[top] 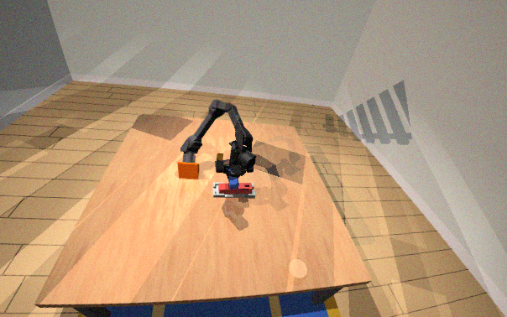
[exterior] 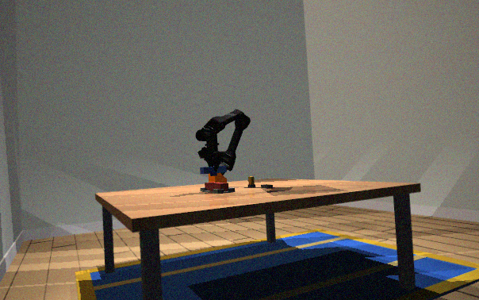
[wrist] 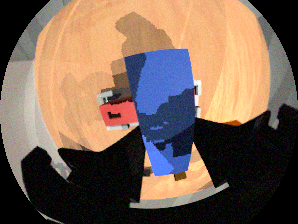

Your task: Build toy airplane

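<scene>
so the gripper [top: 233, 176] [exterior: 216, 168] [wrist: 165, 123] is clamped on the blue wing [top: 233, 184] [exterior: 212, 171] [wrist: 165, 95], which looks like a plain flat slab hanging above the chunky red fuselage [top: 236, 190] [exterior: 216, 186] [wrist: 118, 114] that's sitting in the pale jig [top: 216, 194] [exterior: 206, 190] [wrist: 198, 88]

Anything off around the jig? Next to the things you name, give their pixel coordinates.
Nothing stands out: the fuselage [top: 223, 189] [wrist: 125, 113] lies in the jig [top: 216, 194] [exterior: 231, 190], and the gripper [wrist: 165, 123] holds the blue wing [top: 233, 184] [exterior: 207, 171] [wrist: 162, 80] above it.
</scene>
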Robot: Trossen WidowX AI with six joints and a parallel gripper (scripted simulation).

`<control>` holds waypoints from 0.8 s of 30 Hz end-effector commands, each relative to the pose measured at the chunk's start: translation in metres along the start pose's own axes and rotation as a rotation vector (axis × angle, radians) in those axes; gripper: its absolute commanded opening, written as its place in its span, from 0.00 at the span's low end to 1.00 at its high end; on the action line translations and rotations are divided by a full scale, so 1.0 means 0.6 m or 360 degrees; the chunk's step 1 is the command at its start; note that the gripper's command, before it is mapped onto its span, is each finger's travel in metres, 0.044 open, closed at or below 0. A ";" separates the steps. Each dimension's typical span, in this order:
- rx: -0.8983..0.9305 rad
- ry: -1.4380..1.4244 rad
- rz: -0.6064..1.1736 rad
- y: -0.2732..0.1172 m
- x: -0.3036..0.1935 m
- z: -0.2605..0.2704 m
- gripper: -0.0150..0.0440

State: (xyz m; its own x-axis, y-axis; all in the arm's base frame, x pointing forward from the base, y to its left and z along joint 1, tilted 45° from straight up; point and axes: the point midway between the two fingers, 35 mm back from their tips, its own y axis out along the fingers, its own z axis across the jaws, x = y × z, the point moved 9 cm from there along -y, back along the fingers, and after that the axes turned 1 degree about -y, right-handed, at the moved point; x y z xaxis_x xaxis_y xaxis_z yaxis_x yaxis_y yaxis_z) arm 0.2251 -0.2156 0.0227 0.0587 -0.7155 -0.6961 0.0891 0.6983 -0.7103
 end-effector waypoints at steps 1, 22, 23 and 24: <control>-0.0004 0.0006 -0.0006 0.000 0.001 -0.001 0.58; -0.0003 0.0006 -0.0006 0.039 0.004 -0.002 0.58; -0.0003 0.0006 -0.0006 0.042 0.004 -0.002 0.58; -0.0003 0.0006 -0.0005 0.044 0.004 -0.002 0.58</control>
State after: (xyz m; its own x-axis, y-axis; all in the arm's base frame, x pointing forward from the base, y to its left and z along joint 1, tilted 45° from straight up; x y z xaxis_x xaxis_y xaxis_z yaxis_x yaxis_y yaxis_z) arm 0.2267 -0.2022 0.0063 0.0599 -0.7197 -0.6917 0.0815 0.6941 -0.7152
